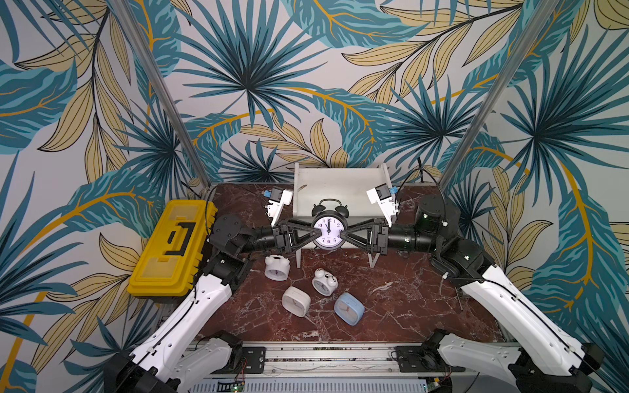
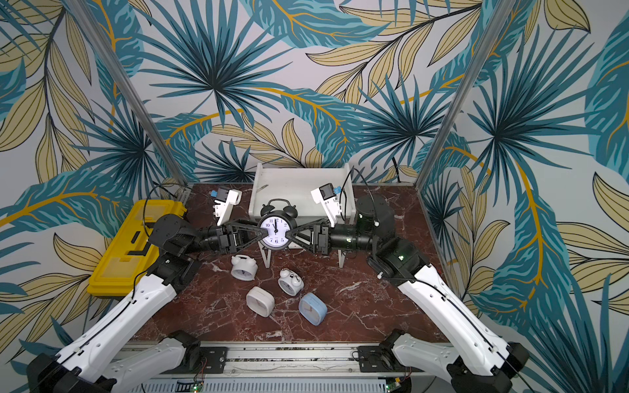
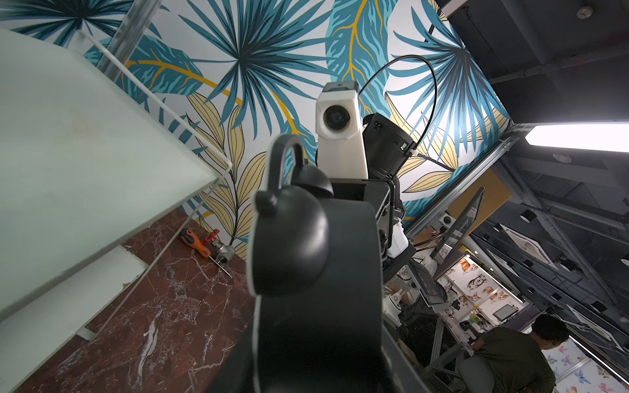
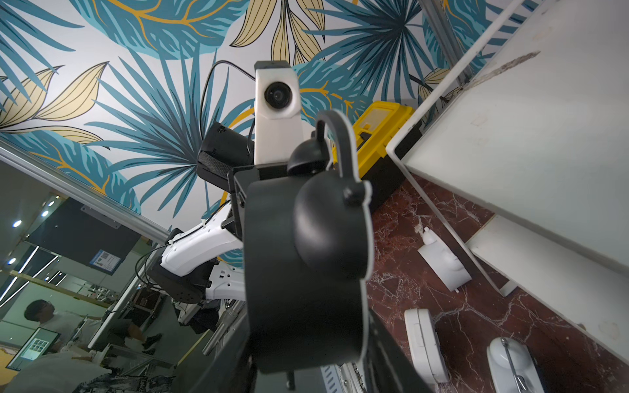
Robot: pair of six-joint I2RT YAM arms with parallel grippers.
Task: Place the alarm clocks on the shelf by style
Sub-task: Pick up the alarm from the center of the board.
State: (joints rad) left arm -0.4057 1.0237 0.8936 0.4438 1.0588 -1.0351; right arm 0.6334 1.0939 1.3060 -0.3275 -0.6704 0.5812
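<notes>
Black clock (image 1: 328, 228): frame centre, held aloft at the shelf (image 1: 340, 182) front edge.
Left gripper (image 1: 318, 231): clamped on the black clock's left side.
Right gripper (image 1: 341, 234): jaws straddle its right side; grip cannot be told.
White bell clock (image 1: 277, 268), blue clock (image 1: 349, 309): on the table (image 1: 408, 306), below centre.

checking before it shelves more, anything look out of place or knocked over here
Four clocks stand upright at mixed angles on the table, in front of the shelf: left white twin-bell clock, right white twin-bell clock, white square clock, light blue clock. A stray orange-handled screwdriver lies by the wall.
</notes>
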